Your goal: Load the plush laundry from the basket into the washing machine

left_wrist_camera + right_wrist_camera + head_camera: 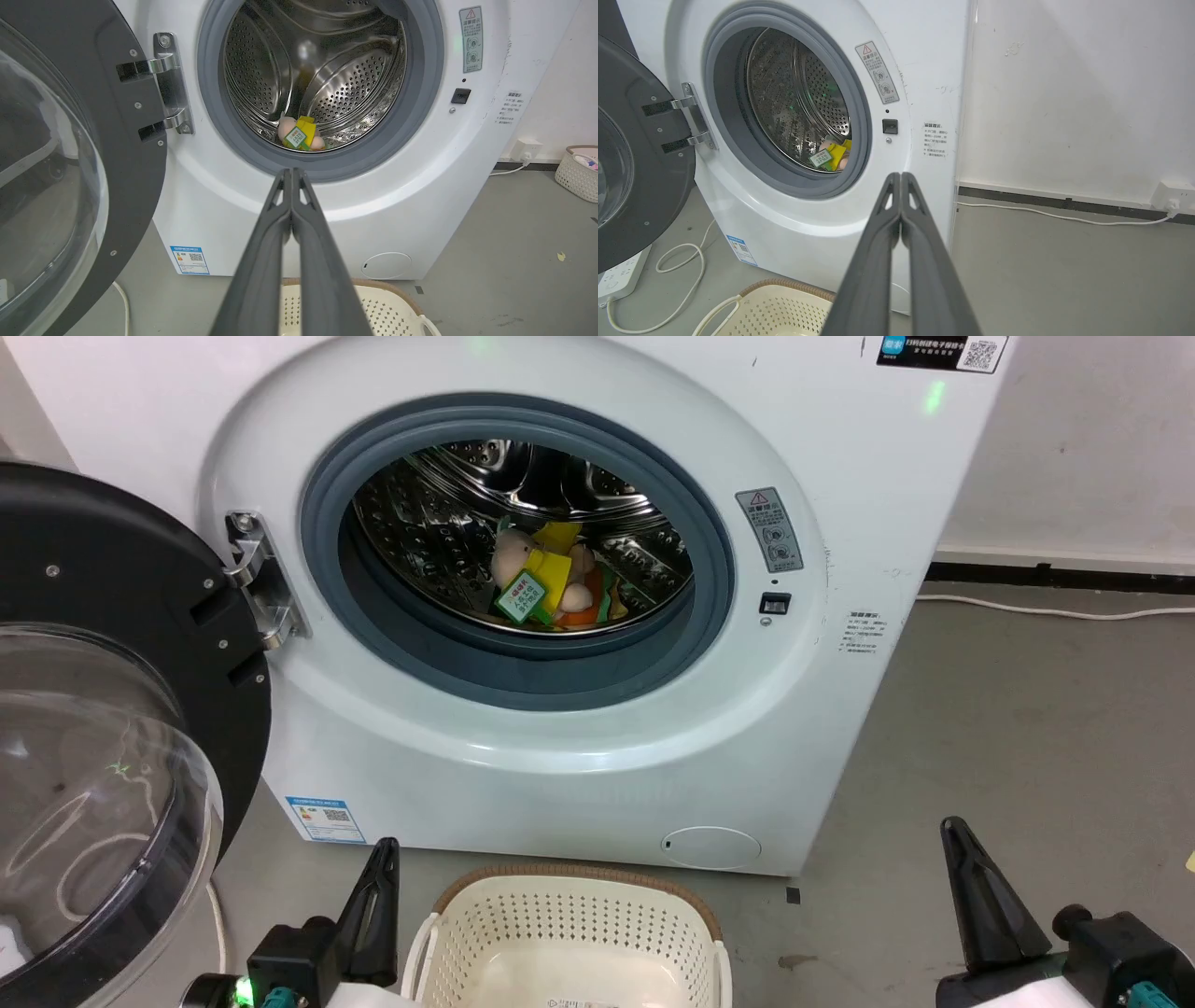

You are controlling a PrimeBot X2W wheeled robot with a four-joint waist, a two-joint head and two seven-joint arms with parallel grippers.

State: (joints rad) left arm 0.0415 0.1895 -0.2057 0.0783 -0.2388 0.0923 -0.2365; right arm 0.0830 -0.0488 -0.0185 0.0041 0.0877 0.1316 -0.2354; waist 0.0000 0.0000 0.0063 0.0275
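Note:
The plush laundry [551, 581] lies at the bottom of the steel drum of the washing machine [579, 756], its green-white tag facing out; it also shows as the plush laundry [300, 135] and the plush laundry [831, 156] in the wrist views. The black-framed door [103, 709] stands swung open to the left. The cream basket [569, 943] sits on the floor in front of the washer with no toy in it. My left gripper [292, 171] is shut with nothing in it, low left of the basket. My right gripper [901, 175] is shut and holds nothing, low right.
A white cable [1055, 609] runs along the floor by the wall at right. A power strip [621, 277] and looped cord lie on the floor left of the washer. Another small basket [579, 170] stands by the wall at far right.

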